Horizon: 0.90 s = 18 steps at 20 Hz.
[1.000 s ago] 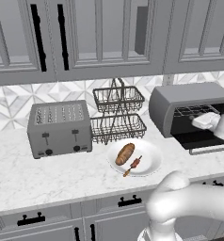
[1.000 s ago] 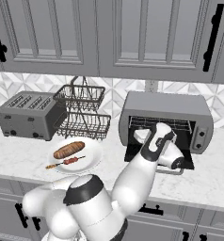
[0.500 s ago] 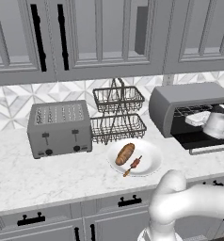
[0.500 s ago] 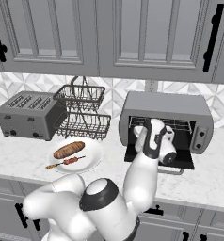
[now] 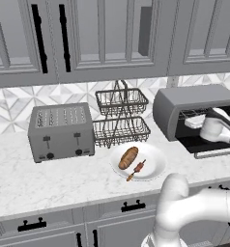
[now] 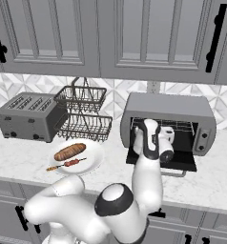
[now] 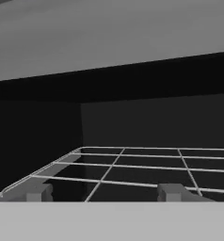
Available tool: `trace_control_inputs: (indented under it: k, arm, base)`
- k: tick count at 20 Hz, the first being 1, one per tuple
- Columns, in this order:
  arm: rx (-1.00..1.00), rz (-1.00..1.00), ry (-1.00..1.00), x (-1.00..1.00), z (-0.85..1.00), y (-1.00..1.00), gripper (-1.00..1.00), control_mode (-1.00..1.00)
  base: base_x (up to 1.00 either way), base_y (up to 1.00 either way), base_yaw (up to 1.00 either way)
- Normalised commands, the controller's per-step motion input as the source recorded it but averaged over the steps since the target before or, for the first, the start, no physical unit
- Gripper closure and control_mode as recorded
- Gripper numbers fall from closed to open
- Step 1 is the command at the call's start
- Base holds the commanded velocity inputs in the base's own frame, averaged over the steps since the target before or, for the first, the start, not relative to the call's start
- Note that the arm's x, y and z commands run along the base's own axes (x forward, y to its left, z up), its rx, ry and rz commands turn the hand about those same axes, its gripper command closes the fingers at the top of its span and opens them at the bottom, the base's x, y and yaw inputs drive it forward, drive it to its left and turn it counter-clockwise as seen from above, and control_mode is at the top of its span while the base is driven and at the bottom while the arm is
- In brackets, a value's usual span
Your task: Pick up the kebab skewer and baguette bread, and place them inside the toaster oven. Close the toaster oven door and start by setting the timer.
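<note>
Gripper (image 7: 104,192) at the mouth of the toaster oven (image 6: 169,112), fingertips spread wide over the wire rack (image 7: 132,167), nothing between them.
Toaster oven door (image 6: 163,162) folded down, open. Kebab skewer (image 5: 136,170) and baguette bread (image 5: 128,157) side by side on the white plate (image 5: 155,157) near the worktop's front edge, left of the oven.

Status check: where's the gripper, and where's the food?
Gripper open, empty, at the toaster oven mouth over the rack. Door down. Skewer and baguette on the plate. Nothing blocking.
</note>
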Motion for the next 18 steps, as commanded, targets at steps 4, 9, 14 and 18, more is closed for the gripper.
trace_control_inputs:
  k: [4,9,14,18]
  arm:
    - [-0.01,-0.02,0.0,0.2,-0.01,-0.15,-1.0,-1.0]
    - [0.0,-0.02,0.03,0.15,-0.16,-0.12,-1.0,-1.0]
    - [0.0,0.0,0.23,0.01,-0.58,-0.16,-1.0,-1.0]
    - [0.0,0.0,0.29,-0.04,-0.68,-0.07,-1.0,-1.0]
  base:
    - [0.0,0.0,0.0]
    - [0.0,0.0,0.0]
    - [0.0,0.0,0.0]
    - [0.0,0.0,0.0]
